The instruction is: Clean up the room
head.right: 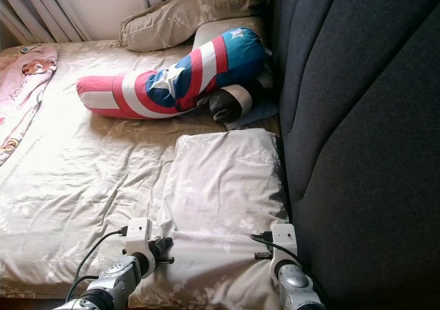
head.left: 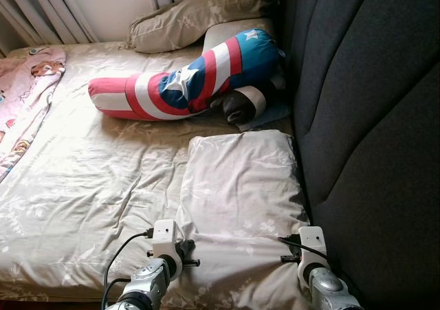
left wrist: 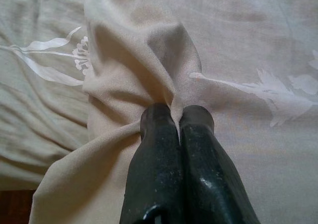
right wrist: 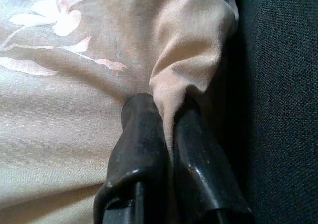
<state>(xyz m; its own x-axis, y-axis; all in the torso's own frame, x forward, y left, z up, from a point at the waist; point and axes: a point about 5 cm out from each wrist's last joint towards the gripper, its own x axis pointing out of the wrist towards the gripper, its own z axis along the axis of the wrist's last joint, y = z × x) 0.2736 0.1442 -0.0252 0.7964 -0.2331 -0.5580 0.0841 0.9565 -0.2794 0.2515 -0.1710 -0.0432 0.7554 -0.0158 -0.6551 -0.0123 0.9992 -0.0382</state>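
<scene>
Gripping the pillow by its left and right sides, towards the near end, the robot is holding it the way one holds a cushion to square it up. The left gripper (left wrist: 178, 119) is pinching a fold at the near left corner, fingers pressed together with cloth running between them; the right gripper (right wrist: 166, 119) is doing the same at the near right corner, jaws clamped on a ridge of fabric just beside the dark headboard (head.left: 371, 117). A hold at both corners keeps the pillow level and stops it twisting (one corner alone would let it swing). It is lying flat on the bed (head.left: 82, 186), its right side touching the headboard, so probably it is being set or straightened in its place. Further up, a striped bolster (head.left: 185, 76) is lying across the bed against a second pillow (head.left: 199, 11), likely still to be tidied.
</scene>
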